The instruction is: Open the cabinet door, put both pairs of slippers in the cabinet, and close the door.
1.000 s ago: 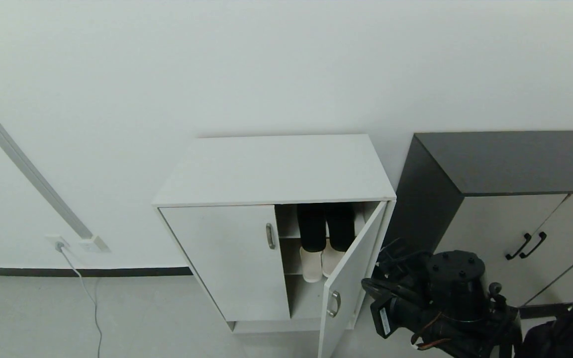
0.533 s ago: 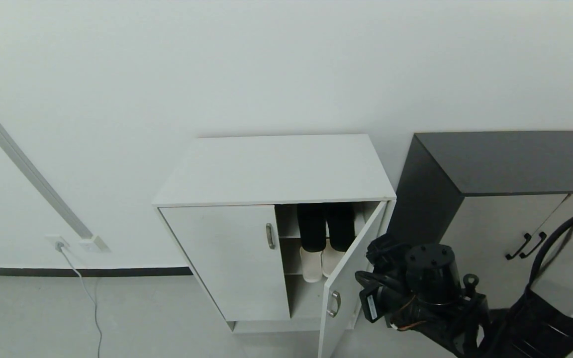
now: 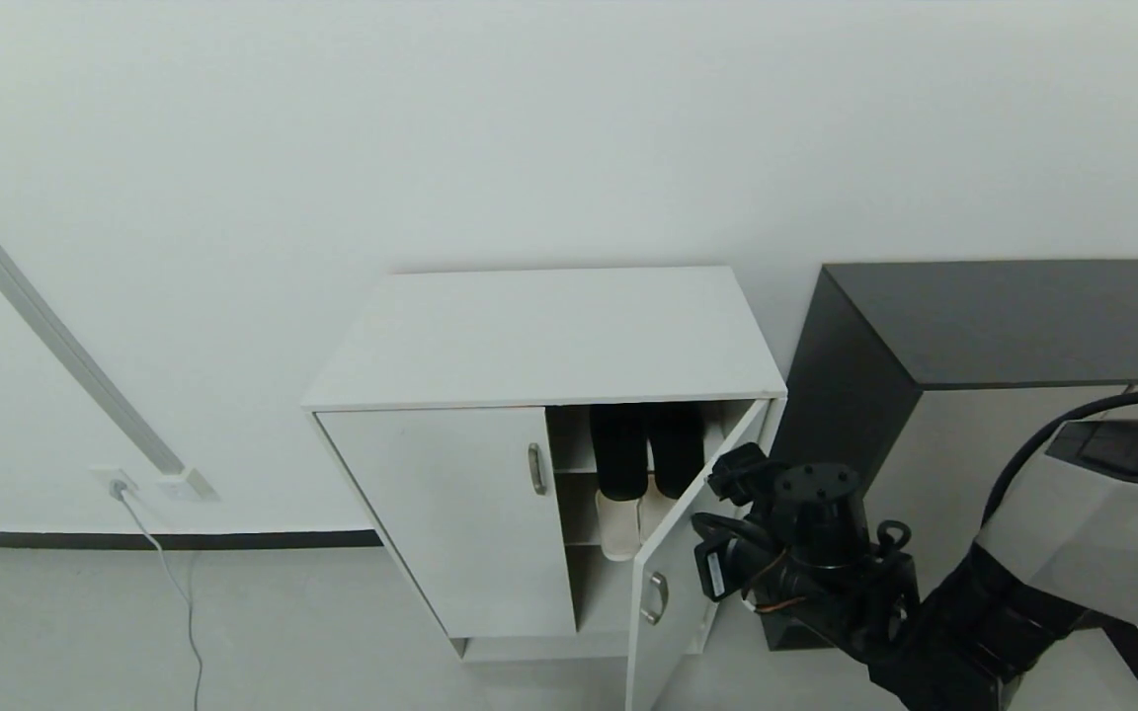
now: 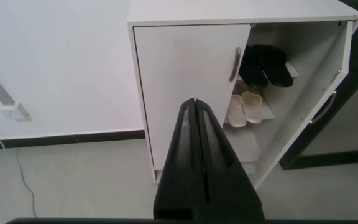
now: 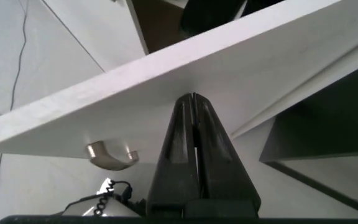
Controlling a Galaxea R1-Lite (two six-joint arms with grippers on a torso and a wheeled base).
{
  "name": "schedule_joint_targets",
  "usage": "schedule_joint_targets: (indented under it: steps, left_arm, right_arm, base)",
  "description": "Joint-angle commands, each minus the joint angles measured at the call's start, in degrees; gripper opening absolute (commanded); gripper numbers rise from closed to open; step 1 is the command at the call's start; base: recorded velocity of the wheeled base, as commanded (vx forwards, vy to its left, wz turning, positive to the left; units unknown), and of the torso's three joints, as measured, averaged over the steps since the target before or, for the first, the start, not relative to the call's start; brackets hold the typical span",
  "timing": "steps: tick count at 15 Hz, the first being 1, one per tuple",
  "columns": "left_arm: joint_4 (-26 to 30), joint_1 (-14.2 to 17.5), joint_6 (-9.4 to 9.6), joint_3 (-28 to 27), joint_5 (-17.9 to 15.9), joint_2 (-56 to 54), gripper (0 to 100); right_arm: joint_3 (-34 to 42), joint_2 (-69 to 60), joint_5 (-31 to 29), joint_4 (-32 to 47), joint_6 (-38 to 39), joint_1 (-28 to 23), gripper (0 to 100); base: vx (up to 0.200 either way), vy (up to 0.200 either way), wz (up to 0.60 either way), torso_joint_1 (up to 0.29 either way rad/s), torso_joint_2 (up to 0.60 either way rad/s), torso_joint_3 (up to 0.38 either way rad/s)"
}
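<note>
White wall (image 3: 233, 148) stands behind the cabinet (image 3: 549, 336); the left gripper (image 4: 194, 102) hangs well before it, pinched together and empty. Black slippers (image 3: 646, 449) and white slippers (image 3: 618, 523) lie on its shelves. Its half-open door (image 3: 673, 642) is straight ahead of the right gripper (image 5: 193, 96), which has its fingers together, holds nothing, and seems to touch the outer face near the handle (image 3: 655, 597).

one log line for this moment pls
step: close door | black slippers: in cabinet | white slippers: below them | right door: ajar | right gripper: shut, at door's outer face | left gripper: shut, away
</note>
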Motion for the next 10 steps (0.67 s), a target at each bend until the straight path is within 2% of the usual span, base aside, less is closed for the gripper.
schedule_joint_targets:
  steps: [1,10]
  left_arm:
    - [0.0,0.0,0.02,0.0,0.0,0.0,0]
    - [-0.1,0.1,0.02,0.0,0.0,0.1,0]
  right_arm:
    - [-1.9,1.7,0.0,0.0,0.0,-0.5,0]
    - [-10.6,6.7,0.0,0.0,0.0,-2.6,0]
  base:
    - [0.0,0.0,0.0,0.0,0.0,0.0]
    - [0.0,0.0,0.0,0.0,0.0,0.0]
